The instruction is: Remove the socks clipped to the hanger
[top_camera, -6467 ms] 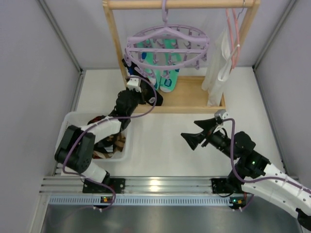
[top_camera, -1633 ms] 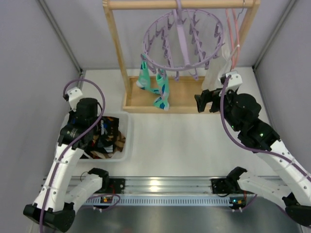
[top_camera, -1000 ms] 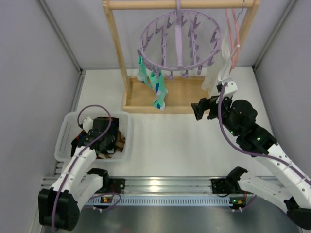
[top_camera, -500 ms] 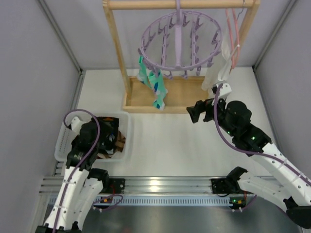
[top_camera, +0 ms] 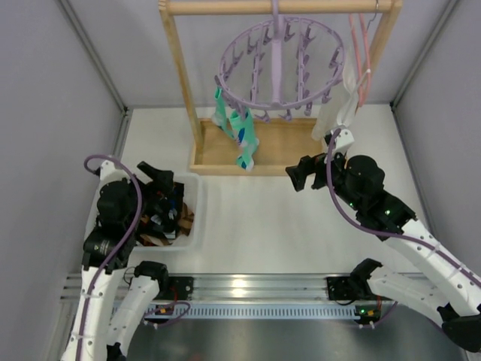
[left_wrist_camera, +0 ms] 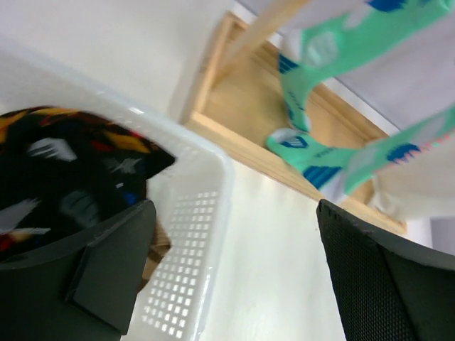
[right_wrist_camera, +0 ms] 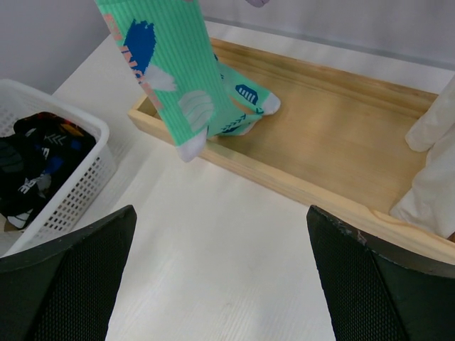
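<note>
Hovering above the white basket (top_camera: 197,226), the left claw (top_camera: 159,184) has its two fingers spread wide, with nothing between them. Right under it, inside the basket, lies a pile of dark socks (left_wrist_camera: 64,177) with red, yellow and white marks. Past the basket's rim, farther ahead of this claw, sits the wooden tray (left_wrist_camera: 234,121) of the drying rack. Two green socks (left_wrist_camera: 313,85) with blue and white spots hang down over that tray, ahead of the claw and a bit to its right.

The right claw (top_camera: 298,173) is spread wide too and holds nothing. It hangs above the white table (right_wrist_camera: 234,249). Just ahead of it is the front edge of the wooden tray. The green socks dangle ahead of it and to its left, and one toe ends near that front edge. A white cloth (right_wrist_camera: 430,163) hangs ahead on its right.

High up and ahead of both claws is the round purple hanger (top_camera: 278,64), hooked on the rack's top bar (top_camera: 278,7). The green socks are clipped to its left side.
</note>
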Robot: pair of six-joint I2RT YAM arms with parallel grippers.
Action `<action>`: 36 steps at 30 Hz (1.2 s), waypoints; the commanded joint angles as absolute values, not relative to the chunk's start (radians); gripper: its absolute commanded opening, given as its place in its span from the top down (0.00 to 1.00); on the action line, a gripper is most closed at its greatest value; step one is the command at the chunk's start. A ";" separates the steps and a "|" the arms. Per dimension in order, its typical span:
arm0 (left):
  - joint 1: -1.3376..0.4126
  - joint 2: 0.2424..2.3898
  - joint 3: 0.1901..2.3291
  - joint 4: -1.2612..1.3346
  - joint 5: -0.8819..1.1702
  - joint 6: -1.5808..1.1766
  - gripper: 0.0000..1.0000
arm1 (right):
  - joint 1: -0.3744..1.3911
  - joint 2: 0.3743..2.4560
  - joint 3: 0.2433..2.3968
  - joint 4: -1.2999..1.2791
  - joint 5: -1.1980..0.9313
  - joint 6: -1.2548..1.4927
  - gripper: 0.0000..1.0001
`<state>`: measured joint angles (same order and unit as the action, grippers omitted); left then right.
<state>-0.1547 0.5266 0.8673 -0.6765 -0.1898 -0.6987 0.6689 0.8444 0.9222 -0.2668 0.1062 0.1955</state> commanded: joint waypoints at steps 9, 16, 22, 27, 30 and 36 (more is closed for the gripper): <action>-0.303 0.773 0.613 0.225 0.230 -0.522 0.02 | 0.655 0.735 0.807 -0.124 0.032 0.262 0.01; -0.574 1.015 0.635 0.492 0.123 -0.344 0.02 | 0.657 0.698 0.713 -0.058 -0.029 0.298 0.01; -0.574 1.184 0.647 0.613 0.035 -0.273 0.02 | 0.655 0.663 0.672 -0.025 -0.072 0.321 0.00; -0.571 1.316 0.657 0.786 0.068 -0.264 0.03 | 0.655 0.649 0.687 -0.034 -0.092 0.319 0.01; -0.571 1.410 0.684 0.859 0.080 -0.270 0.07 | 0.655 0.629 0.698 -0.047 -0.094 0.321 0.01; -0.572 1.537 0.759 0.926 0.032 -0.247 0.39 | 0.655 0.591 0.699 -0.046 -0.120 0.339 0.01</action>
<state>-0.5735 1.5093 0.6880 0.7631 0.0608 -0.2752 0.6689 0.6189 0.6659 -0.0963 -0.0895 0.3191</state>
